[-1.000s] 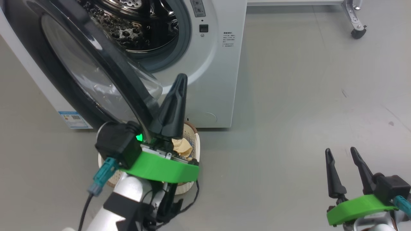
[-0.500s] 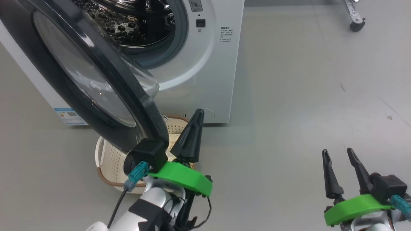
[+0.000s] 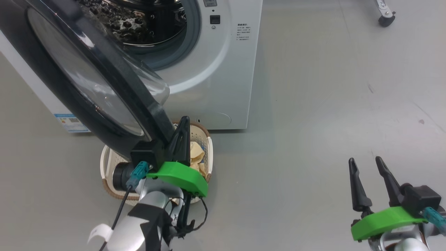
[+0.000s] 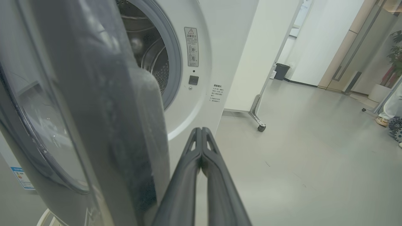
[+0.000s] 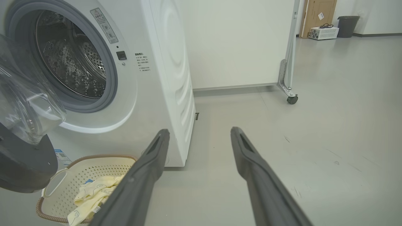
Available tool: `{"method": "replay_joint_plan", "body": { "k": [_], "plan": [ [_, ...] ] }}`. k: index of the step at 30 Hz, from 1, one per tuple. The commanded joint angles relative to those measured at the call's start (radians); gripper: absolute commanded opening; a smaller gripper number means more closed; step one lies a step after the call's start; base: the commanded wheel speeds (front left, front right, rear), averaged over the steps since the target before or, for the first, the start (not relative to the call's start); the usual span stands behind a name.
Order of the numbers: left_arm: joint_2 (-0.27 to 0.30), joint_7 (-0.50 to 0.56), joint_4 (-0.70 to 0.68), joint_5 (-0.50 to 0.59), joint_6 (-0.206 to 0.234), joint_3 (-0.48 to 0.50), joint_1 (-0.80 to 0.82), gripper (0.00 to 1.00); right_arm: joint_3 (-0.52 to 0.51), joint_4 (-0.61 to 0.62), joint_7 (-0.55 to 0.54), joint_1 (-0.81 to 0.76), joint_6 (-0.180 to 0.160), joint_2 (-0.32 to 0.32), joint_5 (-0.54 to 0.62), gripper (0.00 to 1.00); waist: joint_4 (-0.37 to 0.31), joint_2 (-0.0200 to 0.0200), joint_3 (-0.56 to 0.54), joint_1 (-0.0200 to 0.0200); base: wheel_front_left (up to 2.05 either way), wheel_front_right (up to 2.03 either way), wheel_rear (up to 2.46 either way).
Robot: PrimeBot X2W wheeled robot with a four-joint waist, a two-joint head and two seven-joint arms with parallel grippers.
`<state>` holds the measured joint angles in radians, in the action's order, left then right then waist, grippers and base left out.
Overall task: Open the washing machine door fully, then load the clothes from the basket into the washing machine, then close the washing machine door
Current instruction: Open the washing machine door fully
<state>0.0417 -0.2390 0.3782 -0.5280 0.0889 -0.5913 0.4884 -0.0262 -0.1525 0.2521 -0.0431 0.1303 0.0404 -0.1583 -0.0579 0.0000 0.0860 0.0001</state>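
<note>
So the washing machine door point(image 3: 87, 83) stood only partway open, hanging out over the basket point(image 5: 103, 156), which sat on the floor point(image 3: 313, 104) right at the foot of the washing machine point(image 3: 216, 69). The clothes point(image 5: 91, 194) were heaped toward one end of the basket, and the drum point(image 5: 72, 69) looked empty as far as it showed.

The left end effector point(image 3: 184, 122) was pinched fully shut with nothing in it, fingers just beside the door's edge. My guess: it was acting as a poker to shove the door wider, since the door overhung the laundry. The right end effector point(image 3: 364, 160) sat well apart, spread wide and empty, probably waiting to grab.

The floor was smooth grey, a bit scuffed. A white panel on casters point(image 5: 292, 99) stood beside the machine, with a bin point(image 5: 347, 25) further back.
</note>
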Motion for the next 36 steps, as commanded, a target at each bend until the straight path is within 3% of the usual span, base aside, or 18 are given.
{"method": "replay_joint_plan", "body": {
  "k": [1, 18, 36],
  "plan": [
    [0.009, -0.013, -0.019, 0.001, 0.005, 0.036, 0.054, 0.00, 0.022, 0.027, 0.010, 0.045, 0.000, 0.010, -0.005, 1.00, 0.000, 0.0000, 0.000, -0.0001, 0.00, 0.00, 0.00],
    [0.033, -0.020, 0.066, 0.018, 0.033, 0.056, 0.040, 0.00, 0.017, 0.013, 0.010, 0.048, 0.000, 0.010, 0.008, 1.00, 0.016, 0.0000, 0.007, -0.0001, 0.00, 0.00, 0.00],
    [0.076, -0.022, -0.009, 0.046, 0.081, 0.082, -0.052, 0.00, -0.009, 0.004, 0.010, 0.040, 0.000, 0.010, 0.029, 1.00, 0.103, 0.0000, 0.011, -0.0001, 0.00, 0.00, 0.00]
  ]
}}
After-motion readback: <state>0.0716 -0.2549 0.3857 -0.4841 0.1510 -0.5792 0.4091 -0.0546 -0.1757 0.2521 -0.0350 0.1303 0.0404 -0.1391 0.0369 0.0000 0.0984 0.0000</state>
